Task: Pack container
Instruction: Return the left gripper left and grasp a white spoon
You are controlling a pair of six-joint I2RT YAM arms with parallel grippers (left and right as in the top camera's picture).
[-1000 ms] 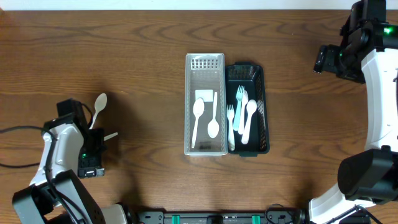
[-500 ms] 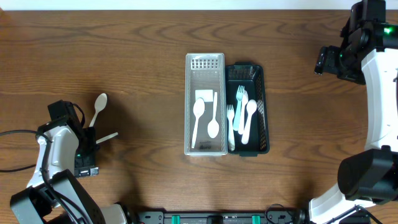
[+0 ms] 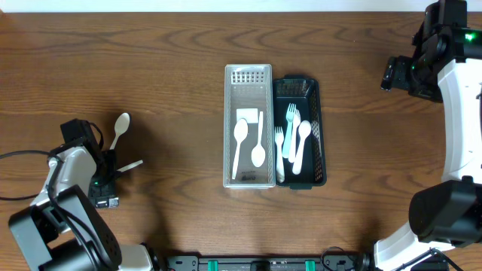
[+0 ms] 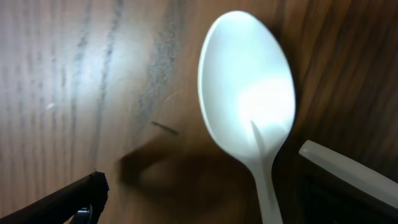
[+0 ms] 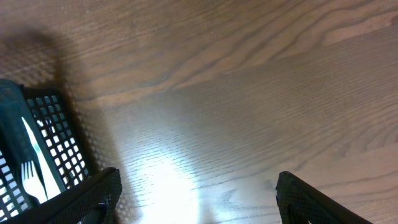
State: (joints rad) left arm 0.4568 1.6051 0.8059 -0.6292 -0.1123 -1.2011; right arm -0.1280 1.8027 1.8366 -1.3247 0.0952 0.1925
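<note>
Clear rectangular plastic container (image 3: 248, 75) sits mid-frame on the dark wood-grain table (image 3: 173, 60), touching a black mesh basket (image 3: 316, 128), while the white plastic spoon (image 4: 249, 93) lies unmoved at left by the wide-open, empty left gripper (image 3: 109, 160), a dark mark beside it visible only from the wrist, and the right gripper (image 5: 199, 196), upper right, gapes empty.

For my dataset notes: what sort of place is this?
Most likely a robotics lab bench rather than a kitchen: a left arm and a right arm stand at a wood-grain table, where a clear tray and a dark basket hold plastic cutlery.
</note>
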